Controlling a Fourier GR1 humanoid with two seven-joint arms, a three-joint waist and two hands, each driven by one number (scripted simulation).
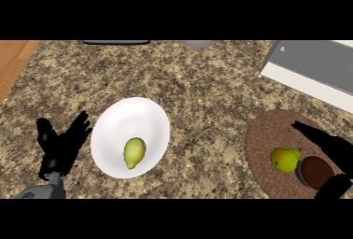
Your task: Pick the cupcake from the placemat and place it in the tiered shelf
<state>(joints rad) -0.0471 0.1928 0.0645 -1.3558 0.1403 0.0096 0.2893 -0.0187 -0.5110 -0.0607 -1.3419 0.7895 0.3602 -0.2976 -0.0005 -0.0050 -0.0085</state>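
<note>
The cupcake (pixel 316 171), dark brown on top with a pale wrapper rim, sits on the round brown placemat (pixel 265 135) at the right. My right hand (pixel 333 145) reaches in from the right edge. Its fingers stretch straight over the mat just above the cupcake, and its thumb (pixel 334 186) lies below it, so the cupcake is between them. I see no curl round it. The grey and white tiered shelf (pixel 310 65) stands at the upper right. My left hand (pixel 63 144) rests open at the left, fingers up.
A green apple (pixel 285 158) lies on the placemat, touching the cupcake's left side. A white plate (pixel 117 126) with a yellow-green fruit (pixel 134 152) lies left of centre. Wooden surface (pixel 14 60) borders the granite counter at the far left.
</note>
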